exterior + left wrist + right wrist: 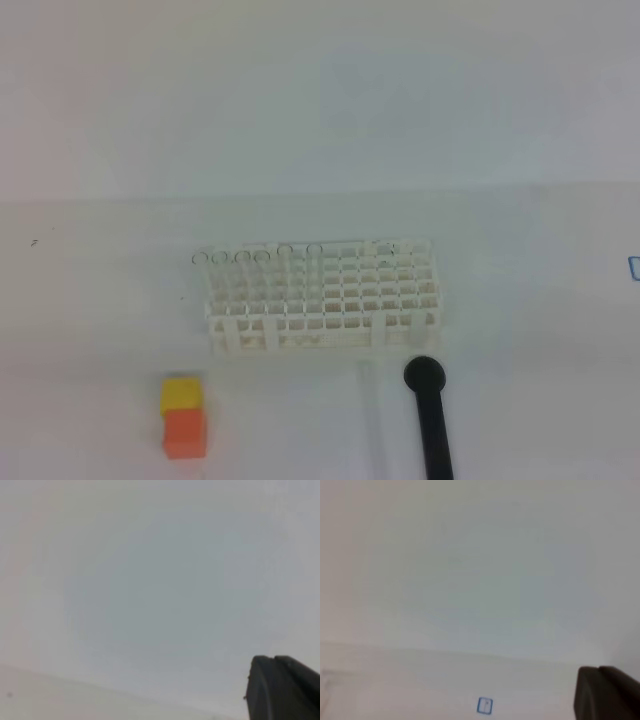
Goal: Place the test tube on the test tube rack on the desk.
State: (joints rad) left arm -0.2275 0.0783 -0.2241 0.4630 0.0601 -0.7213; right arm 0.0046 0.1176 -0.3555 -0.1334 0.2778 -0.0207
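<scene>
- Rack [322,297] stands mid-desk [100,300], several tubes already in its left holes.
- Faint loose tube [372,420] lies beside the black stick [432,420], ungrasped.
- Finger spread of both grippers: cannot tell.

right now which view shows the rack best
The exterior high view: the whole rack stands on the desk, its square holes visible, tube rims at its back left. Neither wrist view shows the rack, only pale surface, a small blue-outlined mark and a dark gripper part.
</scene>
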